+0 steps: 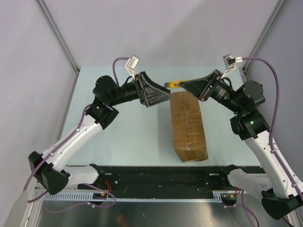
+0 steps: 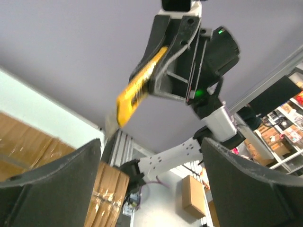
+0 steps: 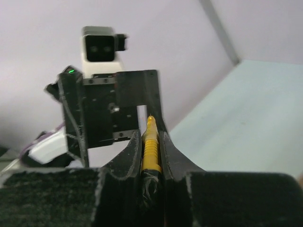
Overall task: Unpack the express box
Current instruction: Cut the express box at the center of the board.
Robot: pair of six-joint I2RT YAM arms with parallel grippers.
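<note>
The right fingers [image 3: 174, 157] are clamped on the handle of a yellow utility knife [image 3: 151, 147], which points across the gap at the other arm. The left fingers [image 2: 52, 184] stand wide apart with nothing between them, facing the knife from just beside its tip. Both sets hang in the air above the far end of the express box [image 1: 189, 125].

The box lies flat on the bench [image 1: 128, 137], running lengthwise from mid-bench towards the near edge, a little to the right arm's side. Its flaps are down and its tape seams [image 1: 188, 142] look uncut, so I judge the unpacking hardly begun: the tool is in hand, but the cutting, opening and emptying are all left. The box is closed, so its contents cannot be seen.
</note>
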